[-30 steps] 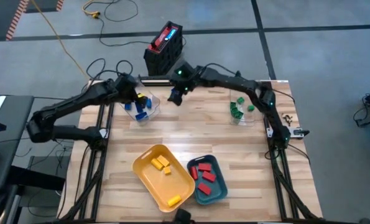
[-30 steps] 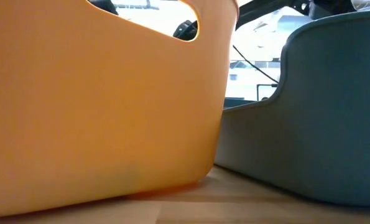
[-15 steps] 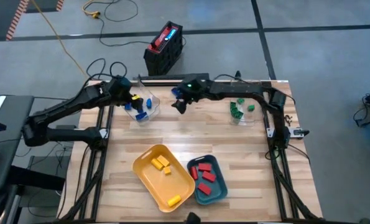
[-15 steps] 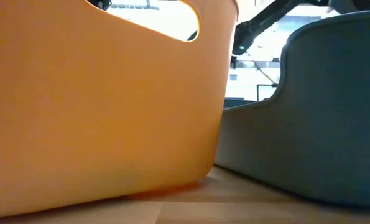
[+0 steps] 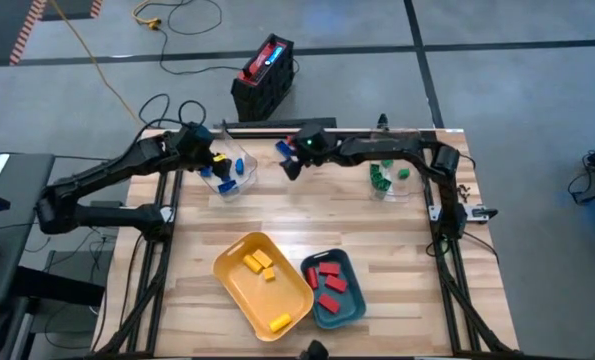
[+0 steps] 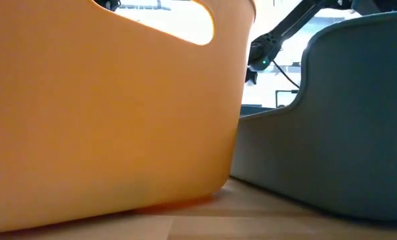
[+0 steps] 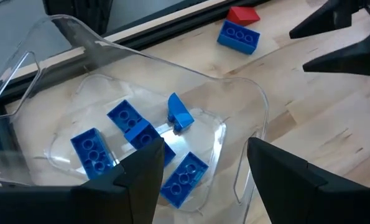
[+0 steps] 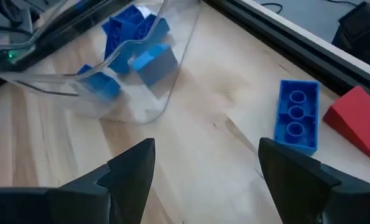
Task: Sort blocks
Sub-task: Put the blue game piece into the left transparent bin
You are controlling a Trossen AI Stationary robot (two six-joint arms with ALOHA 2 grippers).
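Our right gripper [image 8: 200,177], jaws apart and empty, nears a loose blue rectangular plastic brick [image 8: 295,116] beside a red wedge block [image 8: 357,116]; our open left gripper [image 7: 200,171] hovers over the clear plastic container [image 7: 237,130] of blue blocks [image 7: 135,127], likely its destination.

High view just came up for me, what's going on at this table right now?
Block sorting is under way. The left hand hovers open over the clear container of blue blocks. The right hand, open and empty, is near a loose blue block and red block at the table's far edge. The yellow tray holds yellow blocks, the teal tray red ones.
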